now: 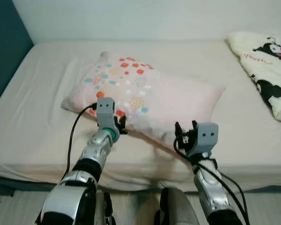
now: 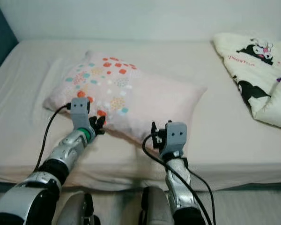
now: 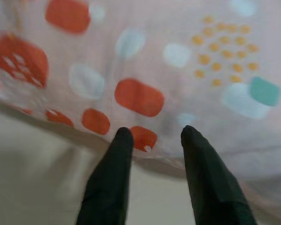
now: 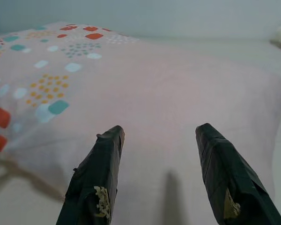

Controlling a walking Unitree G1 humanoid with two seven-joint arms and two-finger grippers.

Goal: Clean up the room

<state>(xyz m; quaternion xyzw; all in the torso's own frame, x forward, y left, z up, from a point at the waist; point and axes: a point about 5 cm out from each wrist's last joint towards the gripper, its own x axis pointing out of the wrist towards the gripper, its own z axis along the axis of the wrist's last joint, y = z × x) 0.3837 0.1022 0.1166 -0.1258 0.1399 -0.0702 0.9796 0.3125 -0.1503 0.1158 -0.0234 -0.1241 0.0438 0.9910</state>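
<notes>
A pale pink pillow (image 1: pixel 145 98) printed with red, teal and yellow dots lies slantwise on the bed (image 1: pixel 33 122). My left gripper (image 1: pixel 121 124) is at the pillow's near edge toward its left end. In the left wrist view the left gripper (image 3: pixel 154 136) is open, its tips just at the hem of the pillow (image 3: pixel 178 61) with nothing between them. My right gripper (image 1: pixel 185 132) is at the near right part of the pillow. It too stands open (image 4: pixel 159 131), with its fingers spread before the pillow's plain pink face (image 4: pixel 178 89).
A cream blanket (image 1: pixel 267 65) with a black-and-white cartoon figure is bunched at the bed's far right. A dark teal panel (image 1: pixel 4 47) borders the bed on the left. The bed's front edge (image 1: pixel 140 176) runs just before my body, with pale floor below.
</notes>
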